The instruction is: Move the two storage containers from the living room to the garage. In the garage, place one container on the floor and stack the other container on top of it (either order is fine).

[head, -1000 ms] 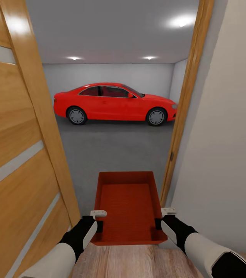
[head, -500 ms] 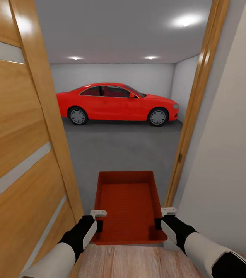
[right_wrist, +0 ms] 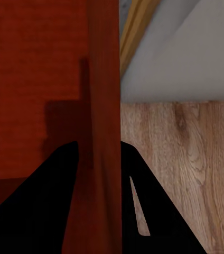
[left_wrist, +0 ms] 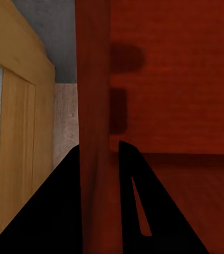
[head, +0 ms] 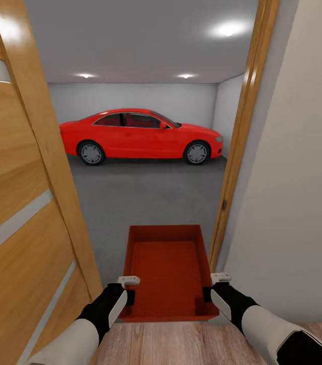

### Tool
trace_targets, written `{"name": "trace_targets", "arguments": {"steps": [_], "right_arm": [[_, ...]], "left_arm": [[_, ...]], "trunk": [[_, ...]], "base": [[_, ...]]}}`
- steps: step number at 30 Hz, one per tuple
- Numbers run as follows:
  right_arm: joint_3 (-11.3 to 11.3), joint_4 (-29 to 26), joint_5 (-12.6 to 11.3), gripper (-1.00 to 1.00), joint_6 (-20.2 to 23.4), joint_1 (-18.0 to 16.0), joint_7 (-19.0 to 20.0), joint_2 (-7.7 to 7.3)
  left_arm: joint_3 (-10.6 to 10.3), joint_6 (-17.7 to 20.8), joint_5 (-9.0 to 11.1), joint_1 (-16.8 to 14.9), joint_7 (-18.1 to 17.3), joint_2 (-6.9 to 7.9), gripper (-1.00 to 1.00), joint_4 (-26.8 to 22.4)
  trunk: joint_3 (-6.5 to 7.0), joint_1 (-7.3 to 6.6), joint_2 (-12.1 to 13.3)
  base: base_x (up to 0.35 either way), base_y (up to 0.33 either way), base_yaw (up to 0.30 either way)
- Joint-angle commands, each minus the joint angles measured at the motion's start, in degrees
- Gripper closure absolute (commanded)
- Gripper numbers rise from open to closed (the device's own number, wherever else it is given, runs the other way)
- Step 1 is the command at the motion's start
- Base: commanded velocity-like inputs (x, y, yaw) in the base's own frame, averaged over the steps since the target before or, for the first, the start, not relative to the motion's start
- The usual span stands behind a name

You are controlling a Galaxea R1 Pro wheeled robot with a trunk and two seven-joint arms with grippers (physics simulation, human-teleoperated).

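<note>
One red-orange open-top plastic storage bin (head: 167,271) carried at a wooden doorway, two grippers clamped on it.
The left gripper (head: 128,289) pinches the bin's side wall at 9 o'clock, the right gripper (head: 214,286) the wall at 3 o'clock (each wall sits between two black fingers (left_wrist: 136,201)). At 12 o'clock: one red car (head: 139,135) on dark grey concrete floor (head: 146,197); one wooden door (head: 19,203) at 9.

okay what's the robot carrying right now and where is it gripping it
One red-orange storage container, held by both grippers: the left gripper is clamped on its left side wall, the right gripper on its right side wall.
</note>
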Motion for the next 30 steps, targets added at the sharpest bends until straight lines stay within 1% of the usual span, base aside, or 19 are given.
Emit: {"name": "trace_targets", "arguments": {"steps": [1,30], "right_arm": [[1.2,-1.5,-0.9,1.0,0.1,-0.1,-0.4,-0.05],[1.2,-1.5,-0.9,1.0,0.1,-0.1,-0.4,-0.05]], "left_arm": [[-0.7,0.7,-1.0,0.0,1.2,0.24,1.0,1.0],[-0.7,0.7,-1.0,0.0,1.3,0.24,1.0,0.9]], "trunk": [[-0.13,0.04,-0.1],[-0.13,0.04,-0.1]], "base": [[0.0,0.0,-0.007],[0.0,0.0,0.0]]}}
